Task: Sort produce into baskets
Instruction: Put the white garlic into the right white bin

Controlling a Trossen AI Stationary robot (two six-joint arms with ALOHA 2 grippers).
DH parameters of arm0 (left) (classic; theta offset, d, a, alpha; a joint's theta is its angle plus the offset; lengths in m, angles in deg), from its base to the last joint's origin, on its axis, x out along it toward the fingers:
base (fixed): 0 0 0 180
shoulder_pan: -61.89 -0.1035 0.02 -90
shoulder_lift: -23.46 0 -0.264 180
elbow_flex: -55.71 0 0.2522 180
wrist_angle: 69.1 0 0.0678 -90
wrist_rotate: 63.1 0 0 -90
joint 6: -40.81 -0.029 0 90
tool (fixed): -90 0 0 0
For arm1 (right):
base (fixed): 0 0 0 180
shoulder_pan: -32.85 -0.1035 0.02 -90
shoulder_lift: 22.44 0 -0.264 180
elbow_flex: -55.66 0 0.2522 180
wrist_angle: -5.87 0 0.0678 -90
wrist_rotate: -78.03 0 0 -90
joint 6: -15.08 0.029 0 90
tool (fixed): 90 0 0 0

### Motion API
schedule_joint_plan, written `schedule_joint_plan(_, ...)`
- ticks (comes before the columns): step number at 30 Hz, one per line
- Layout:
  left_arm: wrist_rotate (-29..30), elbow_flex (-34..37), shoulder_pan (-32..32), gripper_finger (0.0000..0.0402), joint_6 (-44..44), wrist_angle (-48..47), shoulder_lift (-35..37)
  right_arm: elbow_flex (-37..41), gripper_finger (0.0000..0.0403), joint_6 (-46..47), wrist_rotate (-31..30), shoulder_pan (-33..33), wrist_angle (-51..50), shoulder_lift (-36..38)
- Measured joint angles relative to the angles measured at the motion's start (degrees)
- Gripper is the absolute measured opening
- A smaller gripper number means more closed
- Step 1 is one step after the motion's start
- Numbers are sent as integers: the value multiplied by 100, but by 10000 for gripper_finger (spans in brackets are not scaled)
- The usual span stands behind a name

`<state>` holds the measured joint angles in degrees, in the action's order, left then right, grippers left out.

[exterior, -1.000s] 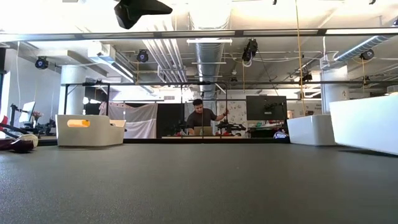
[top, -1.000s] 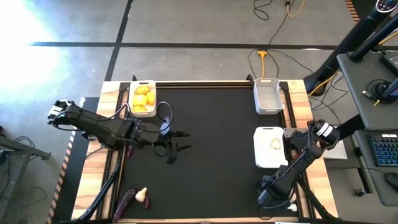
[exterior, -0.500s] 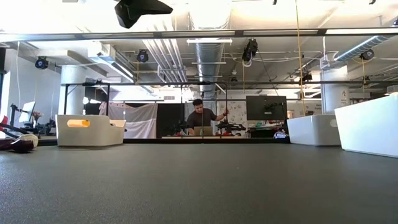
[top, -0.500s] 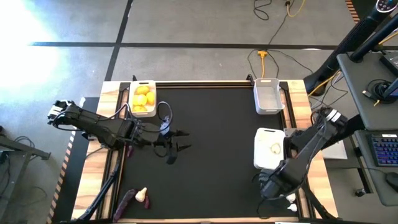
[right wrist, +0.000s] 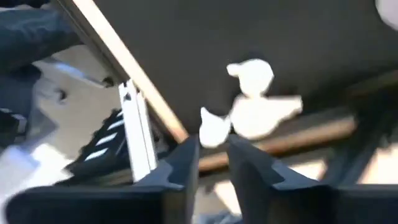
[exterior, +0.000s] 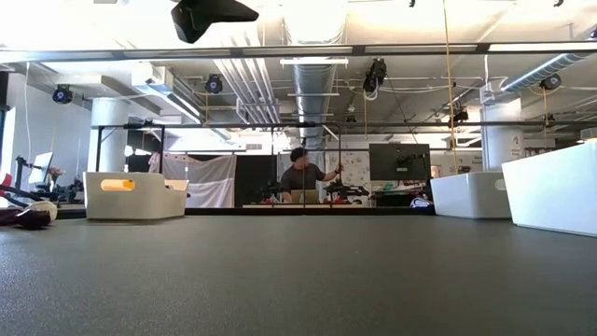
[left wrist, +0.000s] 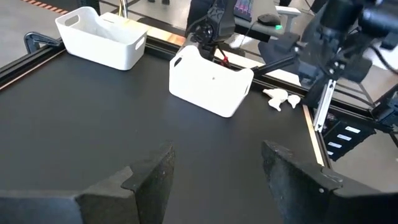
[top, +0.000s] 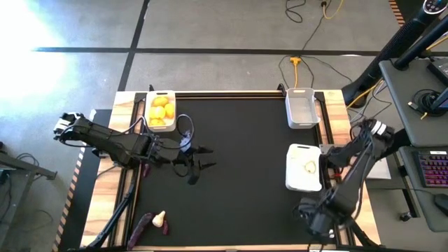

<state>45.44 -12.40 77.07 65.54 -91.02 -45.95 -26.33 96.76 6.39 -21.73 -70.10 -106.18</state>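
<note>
Hovering over garlic bulbs (right wrist: 252,109) at the desk (top: 245,175) edge, right tool (right wrist: 211,158) nearly closed, empty; left tool (left wrist: 214,168) open, empty.

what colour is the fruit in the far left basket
Yellow: the lemons in that basket show best in the high view.

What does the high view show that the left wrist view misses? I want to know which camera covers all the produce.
Only the high view shows the basket of yellow fruits, the eggplant pieces and garlic at the table's near left, and the garlic in the right basket. Only the left wrist view shows the garlic bulbs lying just inside the table's right edge. Both show the empty far-right basket and the right arm.
</note>
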Motion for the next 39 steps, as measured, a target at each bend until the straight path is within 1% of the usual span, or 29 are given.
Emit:
schedule_joint_plan(2,18,3,0,223,0,-1,0,80,114,-209,-192,-224,140,-221)
schedule_joint_plan(7,43,7,0,223,-20,-1,0,299,166,-804,-233,-564,113,-873)
schedule_joint_plan(11,44,7,0,223,-22,-4,0,432,188,-1145,-198,-580,146,-1213)
schedule_joint_plan(14,44,7,0,223,-22,-5,0,539,196,-1398,-196,-569,248,-1261)
schedule_joint_plan(23,55,16,0,223,-22,-3,0,1135,194,-1514,-245,-553,780,-1111)
schedule_joint_plan(27,57,17,0,223,-22,-3,0,1268,187,-1527,-246,-503,780,-1109)
schedule_joint_plan(33,60,50,0,223,-20,-5,0,1250,156,-1830,-293,-326,1064,-1109)
schedule_joint_plan(39,62,52,0,223,-22,-14,0,1230,116,-1878,-344,-181,1083,-1109)
